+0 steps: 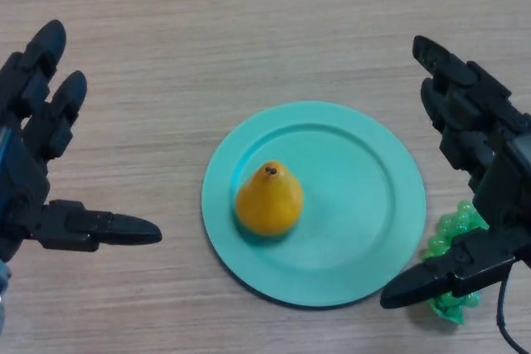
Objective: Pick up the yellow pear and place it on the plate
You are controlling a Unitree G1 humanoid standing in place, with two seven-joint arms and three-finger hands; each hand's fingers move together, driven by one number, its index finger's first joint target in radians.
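The yellow pear (269, 199) stands upright on the left half of the round turquoise plate (365, 205), stem end up. My left hand (37, 163) hovers at the left edge of the view, open, with its thumb pointing right toward the plate and a gap of bare table between them. My right hand (477, 172) hangs at the right edge beside the plate's rim, open, its thumb reaching down-left near the plate's lower right edge. Neither hand touches the pear.
A bunch of green grapes (452, 234) lies on the wooden table (249, 31) just right of the plate, partly hidden under my right hand.
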